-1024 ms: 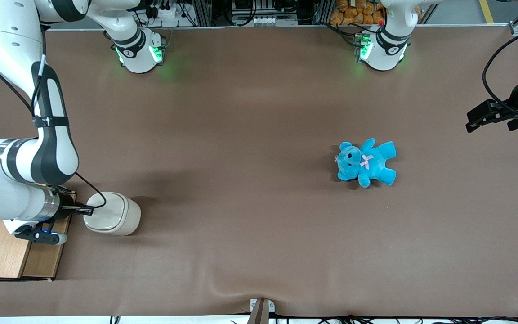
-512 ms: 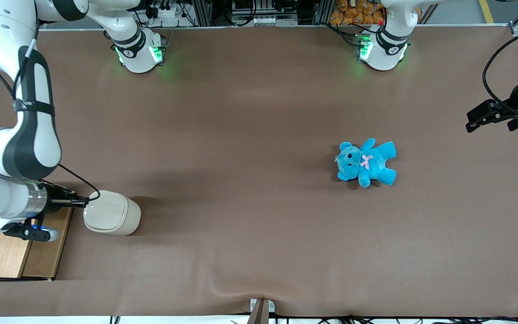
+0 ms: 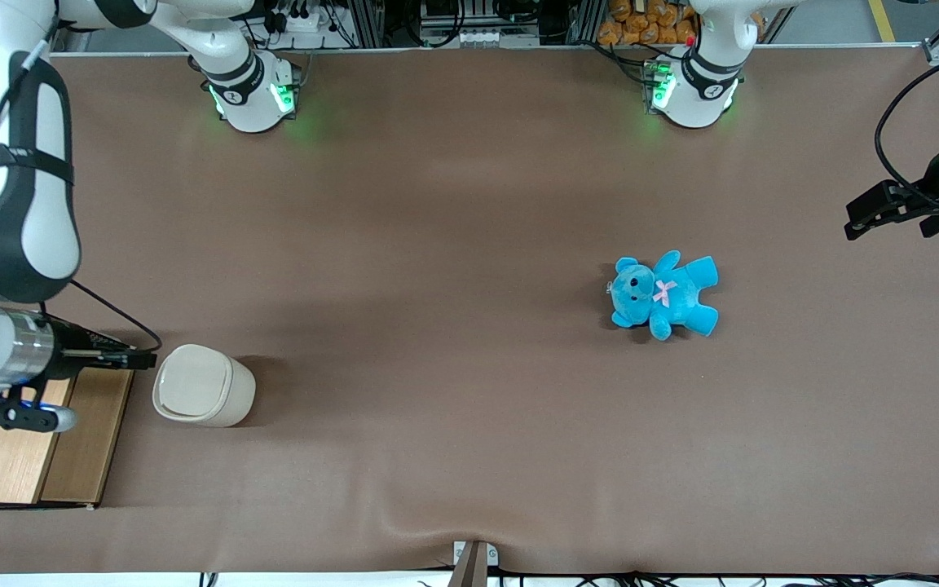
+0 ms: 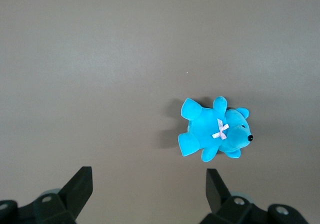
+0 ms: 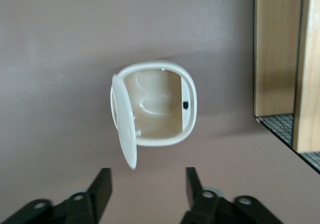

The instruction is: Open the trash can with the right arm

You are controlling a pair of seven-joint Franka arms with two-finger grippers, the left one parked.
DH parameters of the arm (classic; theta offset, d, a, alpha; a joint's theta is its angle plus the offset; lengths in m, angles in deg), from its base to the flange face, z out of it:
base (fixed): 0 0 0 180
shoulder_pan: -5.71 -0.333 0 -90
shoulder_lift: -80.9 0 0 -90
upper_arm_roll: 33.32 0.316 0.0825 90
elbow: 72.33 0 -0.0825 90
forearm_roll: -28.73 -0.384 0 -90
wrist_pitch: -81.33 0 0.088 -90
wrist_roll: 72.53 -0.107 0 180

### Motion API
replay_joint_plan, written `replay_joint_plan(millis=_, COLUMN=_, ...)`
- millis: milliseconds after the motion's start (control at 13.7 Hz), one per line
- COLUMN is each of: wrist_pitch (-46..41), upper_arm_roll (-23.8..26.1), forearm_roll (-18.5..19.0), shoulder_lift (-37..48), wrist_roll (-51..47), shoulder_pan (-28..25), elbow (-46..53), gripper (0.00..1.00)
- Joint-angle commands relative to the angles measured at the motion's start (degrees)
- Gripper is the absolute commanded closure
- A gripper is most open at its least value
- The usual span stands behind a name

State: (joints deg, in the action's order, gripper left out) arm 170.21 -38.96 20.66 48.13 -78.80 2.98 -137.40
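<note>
The cream-white trash can (image 3: 203, 396) stands on the brown table near the working arm's end. In the right wrist view the trash can (image 5: 157, 106) has its paler lid (image 5: 125, 129) swung up on edge at one side, and the hollow inside shows. The right arm's gripper (image 3: 139, 359) hangs well above the can's height, toward the working arm's end, apart from it. In its wrist view the gripper (image 5: 148, 179) is open, with only bare table between the black fingers (image 5: 104, 180).
A wooden-topped box (image 3: 86, 448) with wire mesh sits right beside the can at the table's end, and shows as the box (image 5: 277, 48) in the right wrist view. A blue plush bear (image 3: 663, 293) lies toward the parked arm's end.
The gripper has risen mostly straight up beside the can, and the arm has risen with it. The can has stayed in place.
</note>
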Motion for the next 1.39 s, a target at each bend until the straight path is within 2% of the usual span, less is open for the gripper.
replay_joint_plan(millis=0, wrist_pitch=-1.9, upper_arm_roll=0.0, forearm_roll=-0.8, shoulder_lift=4.8, wrist_roll=-0.2, shoulder_pan=1.4, elbow=-0.8, gripper=0.0)
replay_joint_plan(millis=659, wrist_pitch=-8.4, upper_arm_roll=0.1, forearm_roll=-0.3, shoulder_lift=14.7, wrist_roll=-0.1, shoulder_pan=3.7, elbow=-3.9, gripper=0.0)
replay_joint_plan(millis=1317, wrist_pitch=-8.5, upper_arm_roll=0.1, forearm_roll=0.2, shoulder_lift=30.2, wrist_roll=-0.1, shoulder_pan=4.1, elbow=-18.5, gripper=0.0)
